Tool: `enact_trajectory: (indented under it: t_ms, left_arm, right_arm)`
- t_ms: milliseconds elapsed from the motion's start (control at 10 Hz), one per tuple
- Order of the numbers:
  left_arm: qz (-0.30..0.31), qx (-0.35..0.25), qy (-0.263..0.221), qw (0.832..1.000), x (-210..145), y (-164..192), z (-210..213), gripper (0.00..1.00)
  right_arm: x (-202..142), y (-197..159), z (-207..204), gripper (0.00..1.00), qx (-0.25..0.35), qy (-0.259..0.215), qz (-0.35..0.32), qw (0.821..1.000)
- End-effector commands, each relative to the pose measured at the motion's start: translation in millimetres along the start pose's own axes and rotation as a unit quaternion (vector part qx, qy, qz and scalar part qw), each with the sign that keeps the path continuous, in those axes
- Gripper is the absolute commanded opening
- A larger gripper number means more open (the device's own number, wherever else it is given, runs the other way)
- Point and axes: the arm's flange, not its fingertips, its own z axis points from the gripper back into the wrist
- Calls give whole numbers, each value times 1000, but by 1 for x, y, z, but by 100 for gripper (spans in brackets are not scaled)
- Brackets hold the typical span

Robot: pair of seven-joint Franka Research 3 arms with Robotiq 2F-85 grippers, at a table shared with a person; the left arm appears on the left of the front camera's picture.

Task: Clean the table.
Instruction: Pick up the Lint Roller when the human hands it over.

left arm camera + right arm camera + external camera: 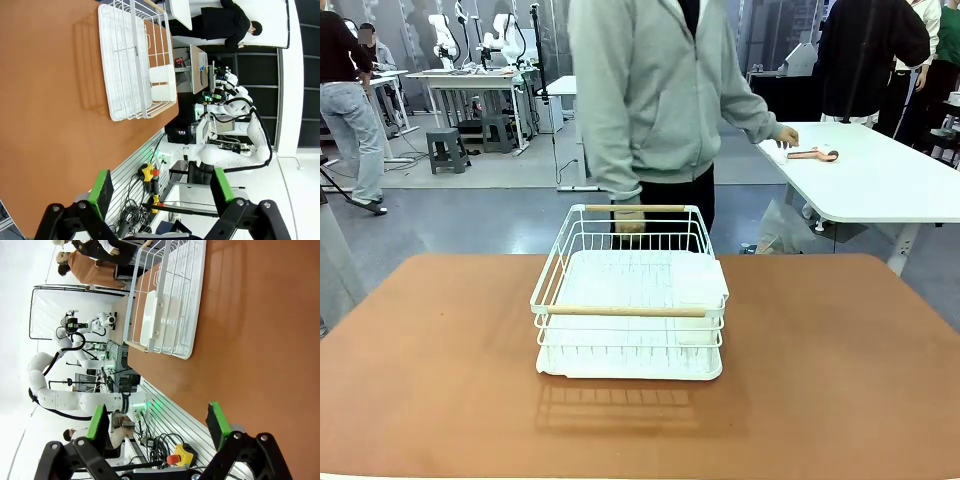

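My left claw (162, 188) and right claw (156, 424) gape empty; reaching the rack (630, 300) on the counter (440, 370), its wires may snag me

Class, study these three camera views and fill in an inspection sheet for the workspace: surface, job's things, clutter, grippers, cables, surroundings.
Surface: table, reddish-brown top, no spills or crumbs visible.
Job's things: the table itself; a white wire dish rack with wooden handles stands on it, centred, toward the far side.
Clutter: nothing seen.
Grippers: left gripper open, holding nothing; right gripper open, holding nothing.
Cables: cables bundled below the table's near edge, off the top.
Surroundings: person in a grey jacket at the far side, one hand reaching to a white table.
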Motion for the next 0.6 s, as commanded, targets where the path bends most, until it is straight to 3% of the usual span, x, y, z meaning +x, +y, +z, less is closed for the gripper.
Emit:
enact_trajectory:
  t_ms: [0, 500]
  left_arm:
    - [-1, -1, 0, 1000, -3, 0, 1, 100]
    - [-1, -1, 0, 1000, -3, 0, 1, 100]
  right_arm:
    - [1, 1, 1, 100, 5, -2, 5, 1000]
    - [1, 1, 1, 100, 5, -2, 5, 1000]
